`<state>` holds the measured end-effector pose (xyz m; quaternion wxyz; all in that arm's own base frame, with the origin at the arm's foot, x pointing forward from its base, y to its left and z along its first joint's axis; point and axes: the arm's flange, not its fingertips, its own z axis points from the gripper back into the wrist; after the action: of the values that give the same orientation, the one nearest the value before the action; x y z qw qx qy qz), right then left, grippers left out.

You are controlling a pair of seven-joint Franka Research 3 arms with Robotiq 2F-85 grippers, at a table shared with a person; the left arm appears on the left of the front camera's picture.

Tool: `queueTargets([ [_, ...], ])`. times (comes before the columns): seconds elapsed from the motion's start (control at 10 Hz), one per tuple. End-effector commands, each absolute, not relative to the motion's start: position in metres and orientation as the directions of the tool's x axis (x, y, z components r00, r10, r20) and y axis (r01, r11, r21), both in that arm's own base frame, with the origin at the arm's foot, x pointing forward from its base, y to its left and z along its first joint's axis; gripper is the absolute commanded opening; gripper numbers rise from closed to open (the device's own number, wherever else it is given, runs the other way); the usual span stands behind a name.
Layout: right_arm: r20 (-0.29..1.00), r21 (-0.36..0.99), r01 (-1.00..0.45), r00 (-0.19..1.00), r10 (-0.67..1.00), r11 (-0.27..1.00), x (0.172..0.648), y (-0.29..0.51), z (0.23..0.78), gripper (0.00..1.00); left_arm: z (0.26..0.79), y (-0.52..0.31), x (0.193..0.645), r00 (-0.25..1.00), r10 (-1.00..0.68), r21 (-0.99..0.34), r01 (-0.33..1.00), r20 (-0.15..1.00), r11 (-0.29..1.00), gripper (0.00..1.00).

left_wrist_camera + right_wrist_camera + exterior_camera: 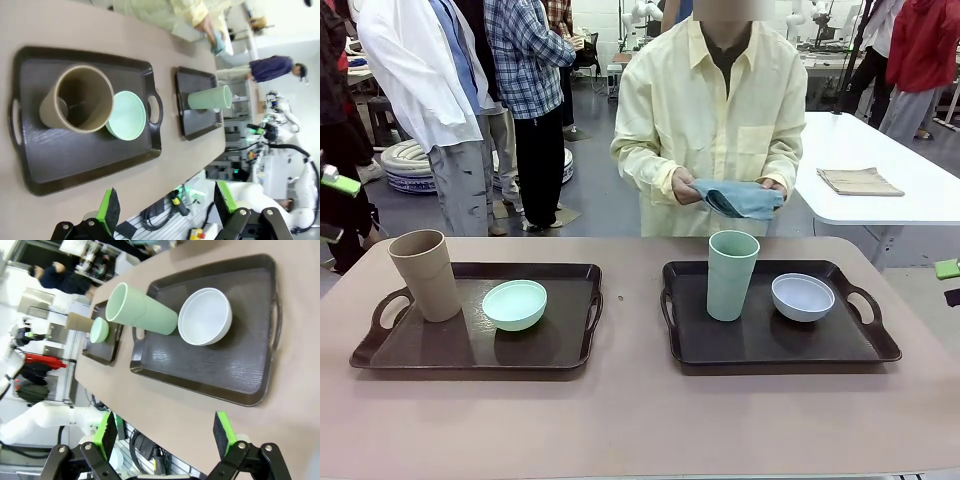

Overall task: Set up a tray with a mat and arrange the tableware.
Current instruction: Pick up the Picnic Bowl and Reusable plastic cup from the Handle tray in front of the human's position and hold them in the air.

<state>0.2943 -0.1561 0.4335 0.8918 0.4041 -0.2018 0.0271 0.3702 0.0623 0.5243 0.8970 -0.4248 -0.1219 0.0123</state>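
Left gripper (166, 200) hangs high off the left end of the table (75, 25), its green-padded fingers spread wide apart and empty. In its wrist view the sage green cup (210, 97) stands upright on the right tray (197, 124). Well apart from that cup, on the left tray (75, 155), the tan cup (80, 97) stands upright. The mint green bowl (127, 116) sits just beside the tan cup, on the side toward the sage green cup.

In the right wrist view the right gripper (165, 429) also has its fingers apart and holds nothing. The white bowl (205, 316) sits just beside the sage green cup on the same tray.

From the front, the white bowl is just right of the sage green cup and not touching it. The mint green bowl and tan cup lie to that cup's left, the bowl nearer. Beyond the cup, past the far table edge, the person's hands (685, 185) hold a folded blue cloth (740, 198)
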Motion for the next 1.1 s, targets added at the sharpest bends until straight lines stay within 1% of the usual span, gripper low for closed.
queueTargets([
  [0.0,0.304,0.636,-0.131,0.948,-0.091,0.760,0.304,-0.138,0.459,1.00,0.563,0.031,0.387,0.974,0.076,-0.654,0.084,0.213,0.752,1.00],
  [0.2,0.306,0.562,-0.158,0.952,-0.027,0.812,0.323,-0.118,0.476,1.00,0.595,-0.014,0.407,0.971,-0.012,-0.588,0.154,0.239,0.794,1.00],
  [0.3,0.296,0.487,-0.150,0.955,-0.002,0.861,0.335,-0.106,0.479,1.00,0.609,-0.044,0.418,0.970,-0.048,-0.514,0.167,0.237,0.842,1.00],
  [0.5,0.230,0.417,-0.079,0.973,-0.021,0.906,0.352,-0.084,0.481,1.00,0.627,-0.096,0.430,0.975,-0.077,-0.405,0.158,0.210,0.901,1.00],
  [0.8,0.173,0.338,-0.012,0.984,-0.050,0.941,0.381,-0.058,0.474,1.00,0.628,-0.177,0.447,0.964,-0.136,-0.221,0.188,0.228,0.957,1.00],
  [0.9,0.153,0.319,0.015,0.986,-0.067,0.947,0.390,-0.055,0.469,1.00,0.622,-0.203,0.452,0.950,-0.199,-0.159,0.241,0.241,0.957,1.00],
  [1.0,0.145,0.318,0.027,0.986,-0.077,0.948,0.396,-0.055,0.466,1.00,0.617,-0.224,0.452,0.916,-0.301,-0.128,0.343,0.265,0.931,1.00],
])
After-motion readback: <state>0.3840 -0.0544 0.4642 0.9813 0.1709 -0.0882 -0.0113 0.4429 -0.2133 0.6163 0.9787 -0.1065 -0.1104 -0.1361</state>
